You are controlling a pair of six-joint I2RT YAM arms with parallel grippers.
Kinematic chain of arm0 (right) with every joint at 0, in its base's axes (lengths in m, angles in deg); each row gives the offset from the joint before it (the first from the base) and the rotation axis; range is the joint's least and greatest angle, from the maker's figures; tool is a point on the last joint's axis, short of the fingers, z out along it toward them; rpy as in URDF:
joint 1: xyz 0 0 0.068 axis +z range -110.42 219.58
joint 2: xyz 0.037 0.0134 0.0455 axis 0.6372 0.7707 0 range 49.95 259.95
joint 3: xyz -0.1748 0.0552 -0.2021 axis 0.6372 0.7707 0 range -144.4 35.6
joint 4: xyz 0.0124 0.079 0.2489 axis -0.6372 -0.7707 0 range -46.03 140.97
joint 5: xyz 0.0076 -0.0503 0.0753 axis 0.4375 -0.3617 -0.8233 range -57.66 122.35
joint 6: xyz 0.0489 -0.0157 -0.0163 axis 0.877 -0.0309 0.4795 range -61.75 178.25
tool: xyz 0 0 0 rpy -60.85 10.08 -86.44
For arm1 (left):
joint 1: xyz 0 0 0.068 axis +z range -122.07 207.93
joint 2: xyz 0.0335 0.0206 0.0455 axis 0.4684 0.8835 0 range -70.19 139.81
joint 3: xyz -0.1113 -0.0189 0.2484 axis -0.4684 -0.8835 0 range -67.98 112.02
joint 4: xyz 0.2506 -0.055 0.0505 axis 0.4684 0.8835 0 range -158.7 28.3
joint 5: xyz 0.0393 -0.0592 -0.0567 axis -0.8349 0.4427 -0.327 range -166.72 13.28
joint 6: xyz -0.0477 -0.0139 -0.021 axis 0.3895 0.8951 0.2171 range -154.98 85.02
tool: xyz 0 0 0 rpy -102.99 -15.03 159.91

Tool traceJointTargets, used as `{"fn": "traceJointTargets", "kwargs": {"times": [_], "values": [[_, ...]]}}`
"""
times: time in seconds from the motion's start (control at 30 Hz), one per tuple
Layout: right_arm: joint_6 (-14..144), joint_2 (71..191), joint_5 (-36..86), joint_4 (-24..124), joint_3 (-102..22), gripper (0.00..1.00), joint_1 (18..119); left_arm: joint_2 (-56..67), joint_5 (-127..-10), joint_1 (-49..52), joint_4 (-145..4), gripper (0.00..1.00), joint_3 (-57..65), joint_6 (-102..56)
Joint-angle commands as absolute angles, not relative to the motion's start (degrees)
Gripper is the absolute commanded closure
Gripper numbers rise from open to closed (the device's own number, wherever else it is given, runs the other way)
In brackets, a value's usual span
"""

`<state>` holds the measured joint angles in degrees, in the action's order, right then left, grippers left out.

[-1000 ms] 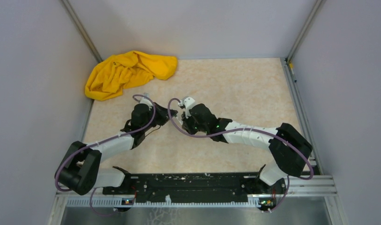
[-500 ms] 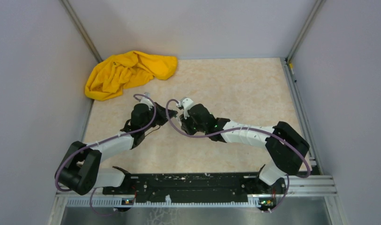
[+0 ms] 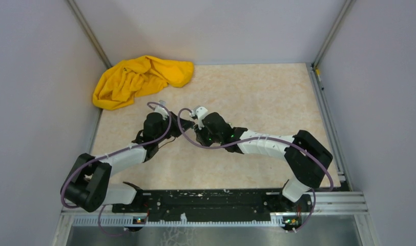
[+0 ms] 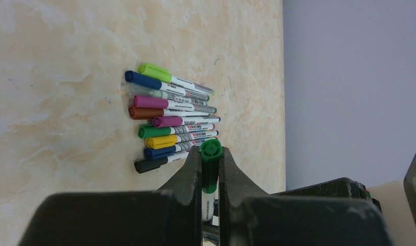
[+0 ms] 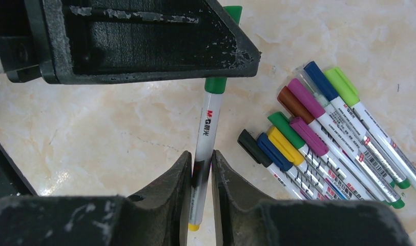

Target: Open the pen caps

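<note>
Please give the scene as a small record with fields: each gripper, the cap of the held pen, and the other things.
Left gripper: shut on the green plastic cap of a white marker pen
Right gripper: jaws close around the pen's barrel; grip unclear
Cap: still on the pen
Table: about ten capped marker pens in a row
Far left corner: crumpled yellow cloth

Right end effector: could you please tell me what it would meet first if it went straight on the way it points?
Probably the bare table top; the left end effector lies off to the side, shut on the green cap of the pen that the right end effector grips by its barrel, though depth is unclear.
</note>
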<state>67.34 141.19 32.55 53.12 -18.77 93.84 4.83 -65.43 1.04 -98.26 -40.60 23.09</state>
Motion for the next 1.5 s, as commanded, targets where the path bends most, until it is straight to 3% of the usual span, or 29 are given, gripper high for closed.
{"fn": "traceJointTargets", "kwargs": {"times": [0.0,0.1,0.17,0.4,0.7,1.03,1.47], "values": [[66.39,142.46,32.52,56.42,-22.46,0.81,94.34,5.16,-60.44,-0.12,-100.43,1.00,-38.19,23.47],[65.93,143.20,32.61,55.86,-23.16,0.86,94.33,5.24,-60.31,-0.13,-100.35,1.00,-37.89,23.38],[65.81,143.31,32.58,55.72,-23.21,1.00,94.34,5.41,-60.48,-0.18,-100.22,1.00,-37.67,23.38],[66.10,139.97,32.61,54.17,-18.76,1.00,94.34,6.88,-67.42,2.55,-99.09,1.00,-35.76,25.11],[67.81,133.67,37.64,53.01,-11.47,1.00,94.34,17.25,-60.75,14.39,-100.96,1.00,-30.13,33.13],[71.80,130.98,52.25,48.16,-14.30,1.00,86.56,18.33,-65.96,14.15,-80.85,1.00,-22.97,14.34],[73.91,140.16,55.65,43.69,-20.22,1.00,69.95,32.23,-75.45,9.07,-64.57,0.84,-12.13,0.41]]}}
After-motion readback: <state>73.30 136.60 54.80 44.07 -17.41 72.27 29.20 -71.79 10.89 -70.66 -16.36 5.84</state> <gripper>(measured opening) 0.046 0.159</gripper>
